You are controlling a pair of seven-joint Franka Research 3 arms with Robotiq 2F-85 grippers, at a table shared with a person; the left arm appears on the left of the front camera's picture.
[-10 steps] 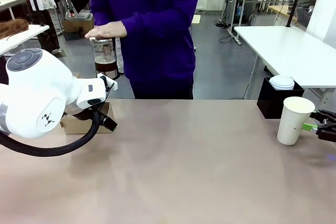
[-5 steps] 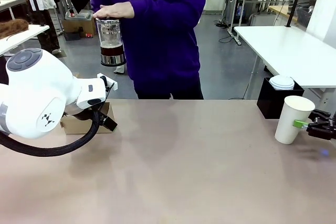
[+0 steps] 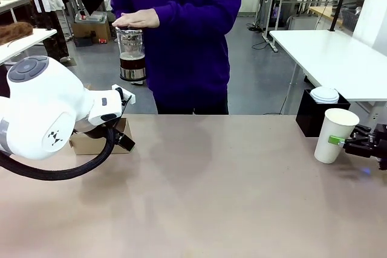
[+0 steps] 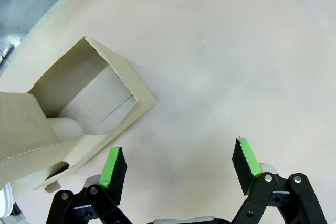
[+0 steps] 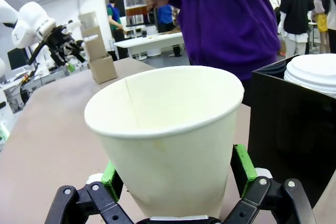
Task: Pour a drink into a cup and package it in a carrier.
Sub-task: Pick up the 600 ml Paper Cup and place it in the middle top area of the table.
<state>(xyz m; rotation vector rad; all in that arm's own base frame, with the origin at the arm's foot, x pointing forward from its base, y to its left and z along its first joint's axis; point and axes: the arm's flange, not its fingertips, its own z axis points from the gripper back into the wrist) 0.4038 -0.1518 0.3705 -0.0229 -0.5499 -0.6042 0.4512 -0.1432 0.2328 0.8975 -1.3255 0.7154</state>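
Note:
A person in a purple sleeve holds the glass jug of the dark drink [image 3: 132,55] in the air beyond the table's far edge, one hand [image 3: 138,19] flat on its lid. The white paper cup [image 3: 336,132] stands at the table's right end, empty inside [image 5: 168,129]. My right gripper [image 5: 178,174] is open, a green-padded finger on each side of the cup's lower wall. The brown cardboard carrier [image 4: 79,114] sits at the far left of the table, partly hidden behind my left arm [image 3: 42,113]. My left gripper [image 4: 178,166] hangs open above bare table beside the carrier.
A black box [image 3: 311,119] holding a stack of white lids [image 3: 325,94] stands just behind the cup. A white table [image 3: 332,58] stands beyond on the right. The brown tabletop [image 3: 211,185] stretches wide between my two arms.
The person has carried the jug up and to the right, toward the table's middle. My right gripper has slid left around the cup, nudging it slightly left. The left arm is still.

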